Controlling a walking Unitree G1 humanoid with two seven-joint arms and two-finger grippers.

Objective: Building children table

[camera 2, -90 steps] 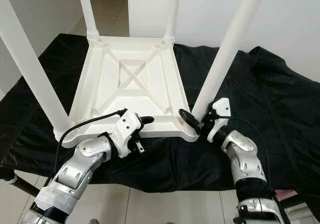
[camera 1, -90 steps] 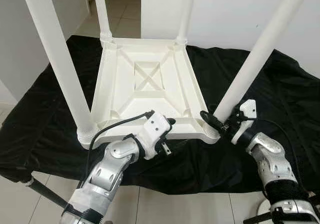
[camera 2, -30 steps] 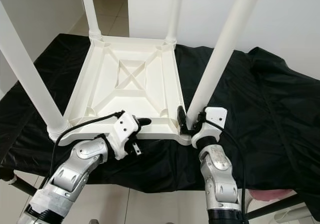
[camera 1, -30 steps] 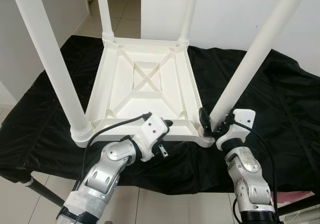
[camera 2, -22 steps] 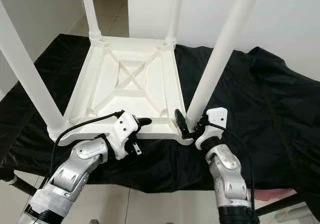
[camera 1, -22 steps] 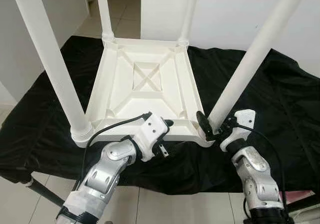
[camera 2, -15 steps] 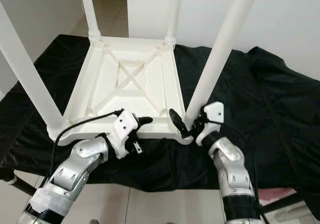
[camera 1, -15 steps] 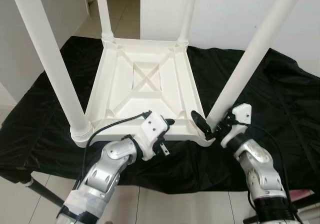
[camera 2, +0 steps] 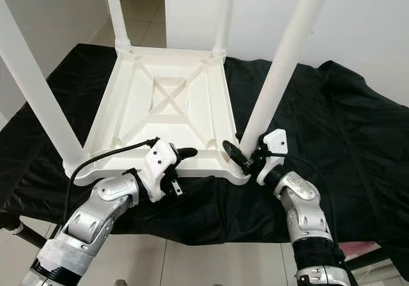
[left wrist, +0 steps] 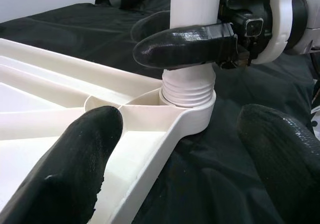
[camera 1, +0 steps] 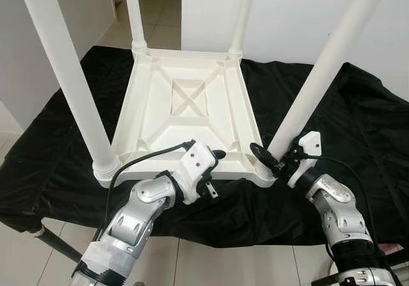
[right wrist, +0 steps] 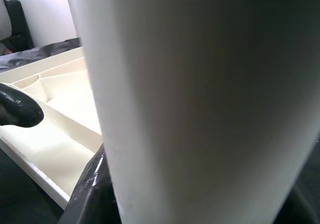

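Right hand has swung slightly right, clamped around near-right white plastic table leg; left hand, fingers spread, straddles upturned white plastic tabletop rim

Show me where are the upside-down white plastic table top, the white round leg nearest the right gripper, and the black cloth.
Upside-down white plastic table top (camera 1: 188, 100): left eye view, centre cross ribs.
White round leg (camera 1: 310, 103): left eye view, mid shaft.
Black cloth (camera 2: 358, 132): right eye view, bare part on the right.
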